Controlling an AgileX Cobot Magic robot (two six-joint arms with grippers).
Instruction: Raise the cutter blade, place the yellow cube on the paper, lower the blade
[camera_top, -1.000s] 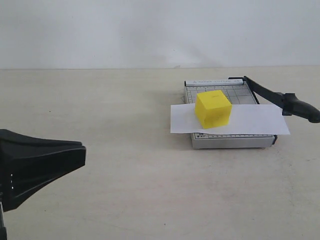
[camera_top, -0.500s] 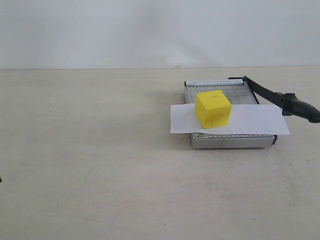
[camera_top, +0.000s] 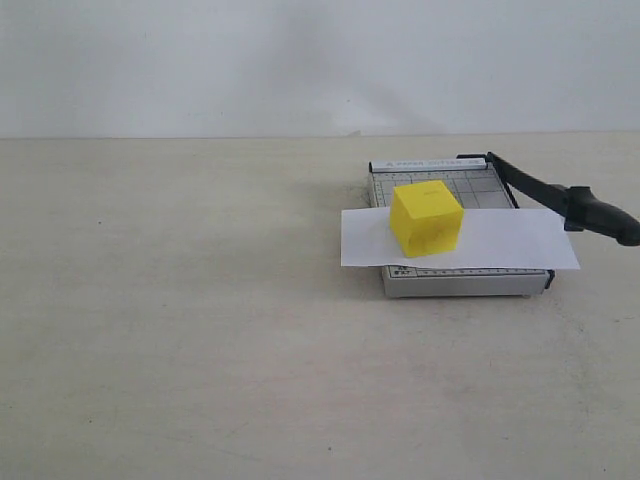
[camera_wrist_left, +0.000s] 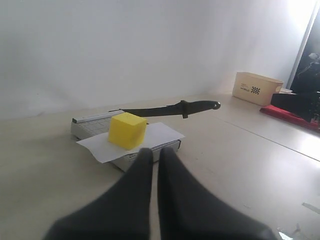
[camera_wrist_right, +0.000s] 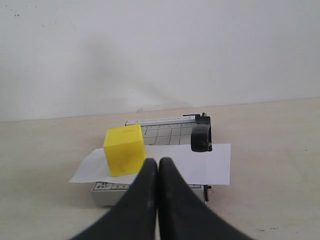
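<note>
The yellow cube (camera_top: 427, 218) sits on the white paper (camera_top: 510, 240), which lies across the grey cutter base (camera_top: 455, 283). The cutter blade (camera_top: 545, 192) is hinged at the base's far corner and stands tilted up, its thick handle hanging out past the right side. Neither gripper shows in the exterior view. In the left wrist view my left gripper (camera_wrist_left: 156, 152) is shut and empty, short of the cube (camera_wrist_left: 127, 130) and the blade (camera_wrist_left: 170, 108). My right gripper (camera_wrist_right: 157, 164) is also shut and empty, in front of the cube (camera_wrist_right: 124, 149), paper (camera_wrist_right: 205, 162) and blade handle (camera_wrist_right: 201, 137).
The cutter stands on a pale tabletop (camera_top: 200, 300) before a white wall. In the left wrist view a beige box (camera_wrist_left: 256, 88) and a red flat object (camera_wrist_left: 290, 112) lie far beyond the cutter.
A second ago the black left gripper filled the exterior view's lower left corner; it has since drawn out of that view. Cube, paper and blade have not moved.
</note>
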